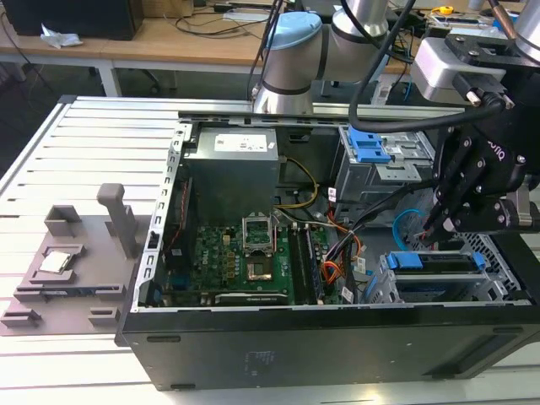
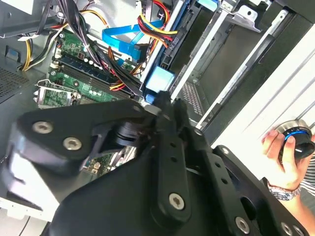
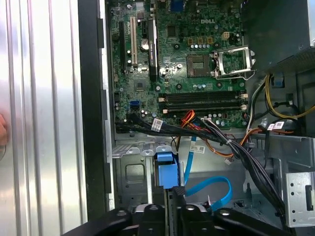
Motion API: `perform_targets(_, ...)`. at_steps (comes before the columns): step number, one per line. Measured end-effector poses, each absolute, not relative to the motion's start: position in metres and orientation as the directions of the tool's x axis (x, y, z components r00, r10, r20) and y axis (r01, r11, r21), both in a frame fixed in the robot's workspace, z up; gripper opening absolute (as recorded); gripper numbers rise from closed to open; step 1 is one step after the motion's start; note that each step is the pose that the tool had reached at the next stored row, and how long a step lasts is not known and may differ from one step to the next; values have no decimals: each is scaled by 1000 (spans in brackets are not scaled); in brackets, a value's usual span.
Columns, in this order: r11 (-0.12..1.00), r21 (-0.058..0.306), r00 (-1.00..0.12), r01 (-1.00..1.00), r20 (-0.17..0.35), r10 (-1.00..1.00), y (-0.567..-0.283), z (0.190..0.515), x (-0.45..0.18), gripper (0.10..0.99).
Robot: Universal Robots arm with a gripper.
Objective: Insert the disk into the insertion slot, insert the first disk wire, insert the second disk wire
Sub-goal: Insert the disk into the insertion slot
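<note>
Tiny print on mobo point(image 3: 197, 44), PSU sticker point(image 1: 245, 143): none legible.

Silver arm point(image 1: 364, 18) w/ pale-blue joint caps point(image 1: 291, 29), black cables point(image 1: 392, 126), black end effector point(image 1: 434, 222) w/ silver screws point(image 2: 73, 143)

The blue-framed disk point(image 1: 440, 263) sits inside the perforated insertion slot point(image 1: 385, 291).

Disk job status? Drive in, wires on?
Done: the disk looks seated in the insertion slot, blue carrier at the opening. Now: the hand hovers right above that end, beside a blue flat cable lying in a loose loop. Left: both wire steps; I can't tell if anything is plugged in.
</note>
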State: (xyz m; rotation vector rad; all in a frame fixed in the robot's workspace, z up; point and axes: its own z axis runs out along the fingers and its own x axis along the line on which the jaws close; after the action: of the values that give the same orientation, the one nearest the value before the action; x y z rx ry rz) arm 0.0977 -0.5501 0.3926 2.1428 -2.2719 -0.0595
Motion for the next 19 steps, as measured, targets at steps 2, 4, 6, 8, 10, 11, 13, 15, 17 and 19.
perform_targets(2,58,40,-59,-998,-13,-998,-550,393,98,118)
perform_targets(4,58,40,-59,-998,-13,-998,-550,393,98,106)
perform_targets(6,58,40,-59,-998,-13,-998,-550,393,98,106)
perform_targets(8,58,40,-59,-998,-13,-998,-550,393,98,106)
perform_targets(10,58,40,-59,-998,-12,-998,-550,393,98,106)
perform_targets(11,58,40,-59,-998,-13,-998,-550,393,101,106)
perform_targets(13,58,40,-59,-998,-13,-998,-550,393,105,106)
perform_targets(15,58,40,-59,-997,-13,-998,-550,392,109,106)
perform_targets(17,58,41,-59,-997,-12,-998,-550,390,111,106)
perform_targets(19,58,41,-59,-997,-12,-998,-550,389,114,106)
